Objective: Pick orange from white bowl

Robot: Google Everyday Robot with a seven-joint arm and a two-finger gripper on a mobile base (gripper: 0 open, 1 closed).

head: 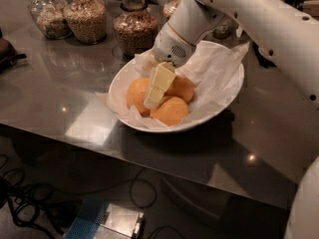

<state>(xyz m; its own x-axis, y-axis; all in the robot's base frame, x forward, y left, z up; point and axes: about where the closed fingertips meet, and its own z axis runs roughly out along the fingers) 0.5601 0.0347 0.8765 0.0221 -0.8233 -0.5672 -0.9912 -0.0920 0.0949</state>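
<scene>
The white bowl [222,103], wide and lined with crumpled white paper, sits on the grey table. Three oranges lie in it: one at the left [134,94], one at the right [182,87] and one at the front [170,111]. My gripper [151,101] reaches down from the upper right on the white arm. Its pale yellow tip is in the middle of the bowl, between the left orange and the other two, touching or nearly touching them. No orange is lifted.
Several glass jars of grain and nuts [85,16] [134,31] stand close behind the bowl. The grey table [55,98] has its front edge just below the bowl. Cables [30,203] and a box [107,223] lie on the floor.
</scene>
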